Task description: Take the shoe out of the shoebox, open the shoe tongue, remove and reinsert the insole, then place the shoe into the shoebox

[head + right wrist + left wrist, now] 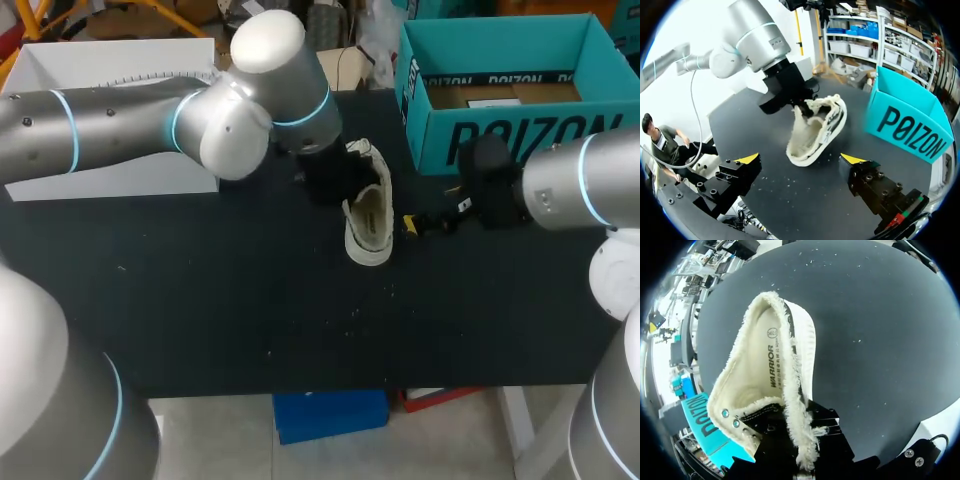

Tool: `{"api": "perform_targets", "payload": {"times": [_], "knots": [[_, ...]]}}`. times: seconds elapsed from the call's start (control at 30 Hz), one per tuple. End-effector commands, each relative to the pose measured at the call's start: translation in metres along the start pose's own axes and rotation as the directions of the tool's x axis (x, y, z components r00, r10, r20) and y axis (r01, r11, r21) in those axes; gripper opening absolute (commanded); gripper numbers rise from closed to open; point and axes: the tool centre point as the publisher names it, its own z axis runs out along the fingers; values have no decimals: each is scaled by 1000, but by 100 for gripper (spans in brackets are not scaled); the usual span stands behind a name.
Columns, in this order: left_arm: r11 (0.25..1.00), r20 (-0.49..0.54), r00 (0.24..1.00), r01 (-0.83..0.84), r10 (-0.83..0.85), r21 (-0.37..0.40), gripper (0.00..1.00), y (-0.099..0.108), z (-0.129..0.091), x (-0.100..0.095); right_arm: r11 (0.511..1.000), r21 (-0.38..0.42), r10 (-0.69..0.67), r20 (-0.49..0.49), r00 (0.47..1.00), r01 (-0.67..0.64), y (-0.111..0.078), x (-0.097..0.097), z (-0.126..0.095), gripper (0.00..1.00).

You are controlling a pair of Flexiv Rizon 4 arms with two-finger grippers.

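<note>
A cream-white shoe [368, 218] stands upright on the black table [230, 300], its opening turned up. My left gripper [330, 178] comes down on the shoe's back end from the left. In the left wrist view my left gripper [802, 445] is shut on the frayed rim of the shoe [767, 375], and the printed insole shows inside. My right gripper [425, 222] stands open just to the right of the shoe. Seen from the right wrist, the shoe [815, 127] is ahead of the right gripper [801, 160], with the left gripper [785, 92] behind it.
The teal shoebox [440, 120] stands open at the back right, its front side [910, 125] just behind the right gripper. A white box [110, 60] stands at the back left. The table's front edge runs below the shoe.
</note>
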Motion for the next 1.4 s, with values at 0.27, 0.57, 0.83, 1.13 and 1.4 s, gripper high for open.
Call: {"api": "perform_targets", "payload": {"times": [0.27,0.57,0.83,1.13,1.4], "knots": [[965,53,984,179,-172,-193,0,10,-128,-3,1000,2,0,2,1000,0,1,1,1,100],[801,173,867,497,-467,-334,0,32,-202,17,1000,2,0,2,1000,0,1,1,1,100],[608,289,739,669,-609,-429,0,69,-267,75,1000,2,0,2,1000,0,1,1,1,100],[464,343,646,745,-682,-480,0,88,-303,128,1000,2,0,2,1000,0,1,1,1,100],[420,344,614,762,-710,-493,0,86,-313,153,1000,2,0,2,1000,0,1,1,1,100]]}}
